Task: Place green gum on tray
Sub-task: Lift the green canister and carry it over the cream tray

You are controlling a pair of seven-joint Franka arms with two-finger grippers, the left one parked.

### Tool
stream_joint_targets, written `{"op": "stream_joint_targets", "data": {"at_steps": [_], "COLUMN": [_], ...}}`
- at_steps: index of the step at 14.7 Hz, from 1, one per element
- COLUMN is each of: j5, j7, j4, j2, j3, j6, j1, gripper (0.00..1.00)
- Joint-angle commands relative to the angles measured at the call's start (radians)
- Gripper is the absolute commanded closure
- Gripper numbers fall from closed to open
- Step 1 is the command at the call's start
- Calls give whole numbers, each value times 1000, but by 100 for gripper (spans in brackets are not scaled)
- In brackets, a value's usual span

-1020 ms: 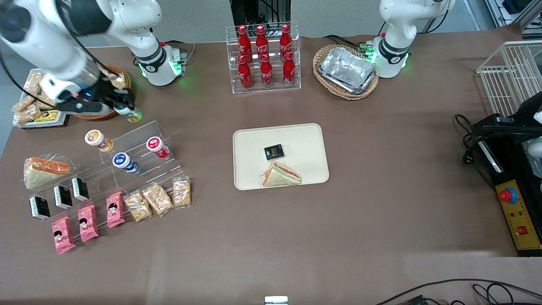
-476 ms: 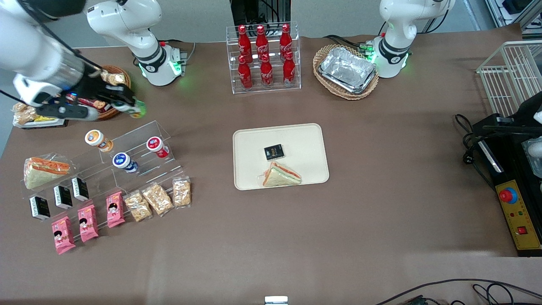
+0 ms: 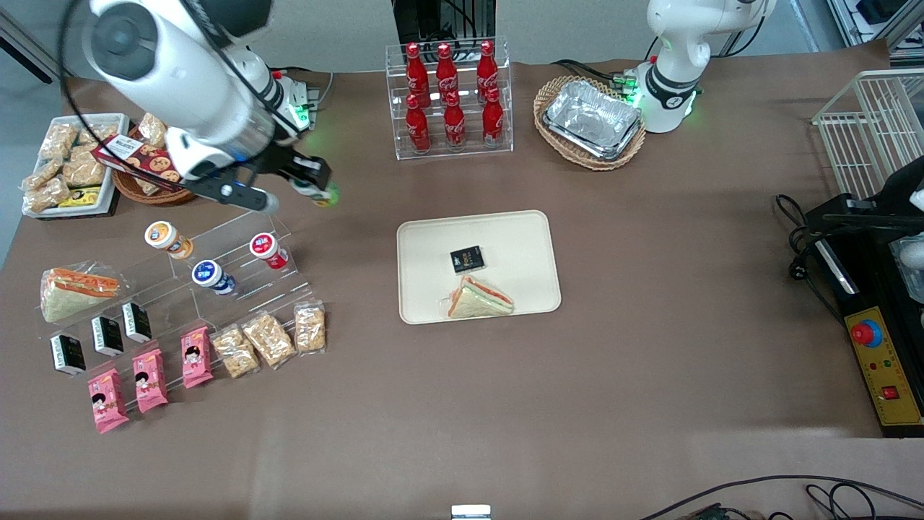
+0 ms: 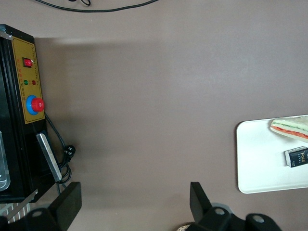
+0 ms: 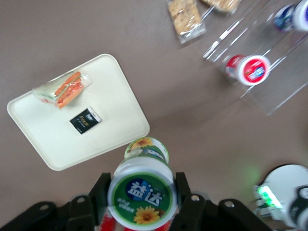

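Note:
My right gripper (image 3: pixel 317 189) is shut on the green gum (image 3: pixel 326 195), a small canister with a white-rimmed green lid, and holds it in the air above the brown table, between the clear stepped stand and the tray. In the right wrist view the gum (image 5: pixel 141 193) sits lid-up between the black fingers (image 5: pixel 185 199) of the gripper (image 5: pixel 141 199). The cream-beige tray (image 3: pixel 520 238) lies mid-table with a black packet (image 3: pixel 467 259) and a wrapped sandwich (image 3: pixel 480 298) on it. The tray also shows in the right wrist view (image 5: pixel 115 113).
A clear stepped stand (image 3: pixel 238 231) holds red-lidded (image 3: pixel 268 249), blue-lidded (image 3: pixel 211 276) and orange-lidded (image 3: pixel 165 237) canisters. Snack packets lie nearer the camera. A cola bottle rack (image 3: pixel 449 97) and a basket of foil trays (image 3: pixel 592 121) stand farther back.
My gripper has carried the green gum from above the snack basket at the working arm's end toward the tray, past the stand's upper edge.

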Motion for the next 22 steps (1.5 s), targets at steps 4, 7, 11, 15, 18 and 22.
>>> {"op": "stream_joint_targets", "data": {"at_steps": [4,7,11,15,18,22], "j5": [41,39,39,36,36,28], "j7": [226,342,438,438,438,438], "j4": [-314,-332,-332,-383,-417,-450], "j2": [53,142,248,300,323,356], "j3": [-14,-14,-14,-15,-15,-15], "j6": [473,592,753,882,944,1000], "j1": [137,195,266,295,305,321], "gripper": [49,49,49,49,49,48]}}
